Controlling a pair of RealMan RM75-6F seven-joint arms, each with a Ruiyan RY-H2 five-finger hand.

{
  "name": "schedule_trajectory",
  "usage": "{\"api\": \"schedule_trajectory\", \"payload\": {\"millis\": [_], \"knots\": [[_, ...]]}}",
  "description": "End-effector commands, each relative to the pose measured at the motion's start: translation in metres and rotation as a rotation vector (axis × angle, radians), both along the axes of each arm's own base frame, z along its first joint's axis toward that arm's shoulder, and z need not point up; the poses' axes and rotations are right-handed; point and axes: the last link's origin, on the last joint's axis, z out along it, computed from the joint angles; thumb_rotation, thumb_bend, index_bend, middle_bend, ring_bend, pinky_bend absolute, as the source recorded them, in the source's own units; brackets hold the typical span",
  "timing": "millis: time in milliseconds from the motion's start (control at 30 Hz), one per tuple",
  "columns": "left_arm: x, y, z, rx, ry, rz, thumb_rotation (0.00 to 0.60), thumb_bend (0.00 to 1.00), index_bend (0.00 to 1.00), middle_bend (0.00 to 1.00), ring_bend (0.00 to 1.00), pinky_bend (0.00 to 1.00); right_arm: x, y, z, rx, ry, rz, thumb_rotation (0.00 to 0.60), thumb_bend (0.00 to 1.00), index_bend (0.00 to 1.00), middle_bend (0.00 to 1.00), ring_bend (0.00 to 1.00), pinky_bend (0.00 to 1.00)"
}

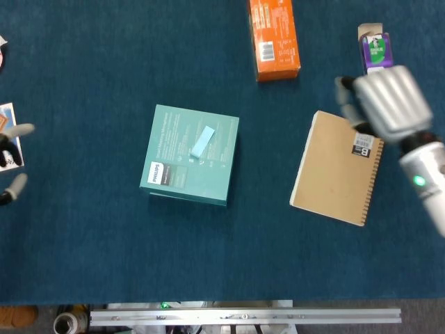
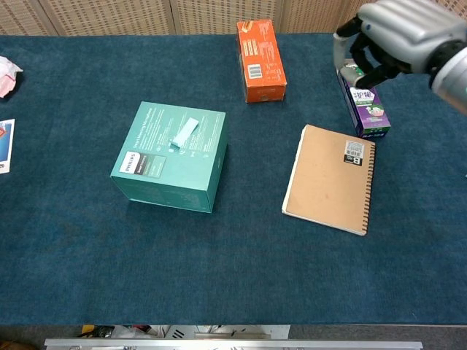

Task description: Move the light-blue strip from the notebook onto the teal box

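Note:
The light-blue strip lies flat on top of the teal box, with nothing touching it. The brown spiral notebook lies to the right with a label on its cover. My right hand hovers above the notebook's far right corner and holds nothing, its fingers loosely bent and apart from the thumb. Of my left hand only spread fingertips show, at the left edge of the head view.
An orange box lies at the back centre. A purple carton lies at the back right, partly under my right hand. A picture card and a crumpled wrapper sit at the far left.

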Motion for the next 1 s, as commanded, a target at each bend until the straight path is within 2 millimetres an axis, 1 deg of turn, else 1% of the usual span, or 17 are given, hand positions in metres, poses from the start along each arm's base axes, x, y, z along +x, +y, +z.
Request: {"api": "schedule_trajectory", "payload": {"millis": [33, 133, 200, 267, 367, 433, 500, 633, 667, 700, 867, 1000], "knots": [[0.011, 0.012, -0.007, -0.056, 0.01, -0.051, 0.6, 0.35, 0.19, 0.67, 0.7, 0.78, -0.015, 0.014, 0.018, -0.036, 0.035, -0.02, 0.6, 0.42, 0.54, 0.81, 0.84, 1.0], [0.021, 0.02, -0.014, -0.11, 0.02, -0.085, 0.6, 0.43, 0.2, 0.8, 0.84, 0.89, -0.023, 0.02, 0.028, -0.065, 0.055, -0.023, 0.6, 0.42, 0.54, 0.81, 0.84, 1.0], [0.028, 0.027, -0.02, -0.158, 0.021, -0.106, 0.6, 0.47, 0.19, 0.85, 0.9, 0.94, -0.029, 0.022, 0.036, -0.086, 0.064, -0.036, 0.6, 0.43, 0.55, 0.81, 0.85, 1.0], [0.036, 0.033, -0.024, -0.19, 0.023, -0.125, 0.6, 0.51, 0.19, 0.9, 0.95, 0.99, -0.036, 0.022, 0.041, -0.104, 0.07, -0.054, 0.6, 0.43, 0.55, 0.81, 0.87, 1.0], [0.046, 0.042, -0.033, -0.224, 0.03, -0.153, 0.6, 0.56, 0.19, 0.96, 0.99, 1.0, -0.043, 0.023, 0.047, -0.113, 0.074, -0.076, 0.6, 0.43, 0.55, 0.81, 0.91, 1.0], [0.054, 0.046, -0.039, -0.255, 0.025, -0.171, 0.6, 0.6, 0.19, 0.99, 1.0, 1.0, -0.046, 0.024, 0.048, -0.112, 0.076, -0.088, 0.6, 0.43, 0.55, 0.82, 0.92, 1.0], [0.057, 0.048, -0.043, -0.27, 0.024, -0.179, 0.6, 0.63, 0.19, 1.0, 1.0, 1.0, -0.048, 0.024, 0.048, -0.109, 0.077, -0.092, 0.6, 0.43, 0.55, 0.82, 0.94, 1.0], [0.065, 0.054, -0.05, -0.297, 0.031, -0.205, 0.6, 0.7, 0.2, 1.0, 1.0, 1.0, -0.05, 0.024, 0.047, -0.106, 0.081, -0.097, 0.6, 0.43, 0.55, 0.84, 0.96, 1.0], [0.076, 0.059, -0.058, -0.322, 0.032, -0.243, 0.6, 0.71, 0.2, 1.0, 1.0, 1.0, -0.053, 0.024, 0.047, -0.108, 0.084, -0.105, 0.6, 0.43, 0.55, 0.84, 0.97, 1.0], [0.08, 0.062, -0.061, -0.333, 0.034, -0.251, 0.6, 0.72, 0.21, 1.0, 1.0, 1.0, -0.055, 0.023, 0.047, -0.109, 0.085, -0.108, 0.6, 0.43, 0.55, 0.85, 0.97, 1.0], [0.101, 0.072, -0.074, -0.374, 0.052, -0.296, 0.6, 0.74, 0.23, 1.0, 1.0, 1.0, -0.06, 0.022, 0.046, -0.108, 0.09, -0.122, 0.6, 0.43, 0.55, 0.86, 0.99, 1.0], [0.116, 0.08, -0.087, -0.414, 0.074, -0.297, 0.6, 0.75, 0.23, 1.0, 1.0, 1.0, -0.064, 0.023, 0.046, -0.108, 0.096, -0.131, 0.6, 0.43, 0.55, 0.87, 1.0, 1.0]]}}
